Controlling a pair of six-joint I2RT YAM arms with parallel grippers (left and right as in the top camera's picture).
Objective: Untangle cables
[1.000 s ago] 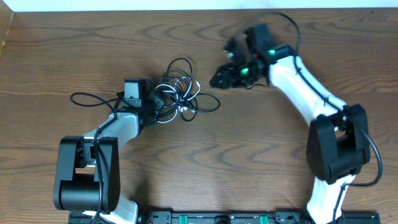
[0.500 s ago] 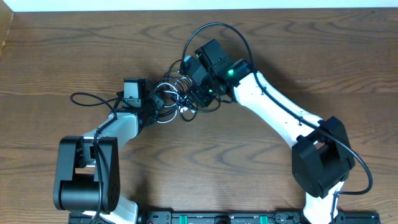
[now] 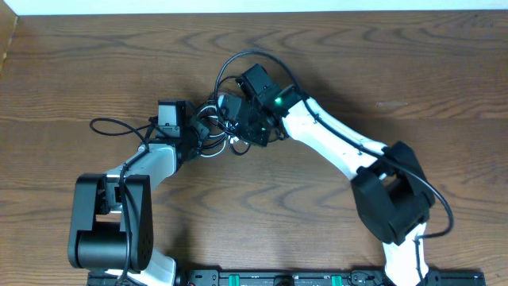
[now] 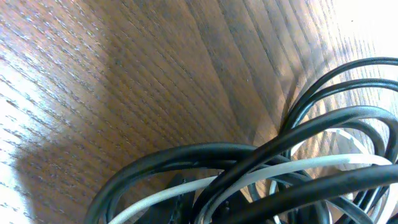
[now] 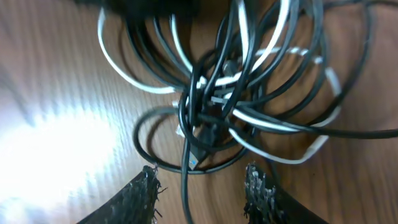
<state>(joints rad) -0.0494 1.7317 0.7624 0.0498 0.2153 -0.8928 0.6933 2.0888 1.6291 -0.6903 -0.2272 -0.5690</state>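
cables (image 4: 261, 163): black and white strands crossed | table (image 4: 124, 74): brown wood grain

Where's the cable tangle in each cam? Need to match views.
Overhead: cable tangle sits left of centre, in the upper half.
Left wrist: lower right, very close up.
Right wrist: centre of frame.
Shared landmark: white cable threading the black loops, clearest in both wrist views.
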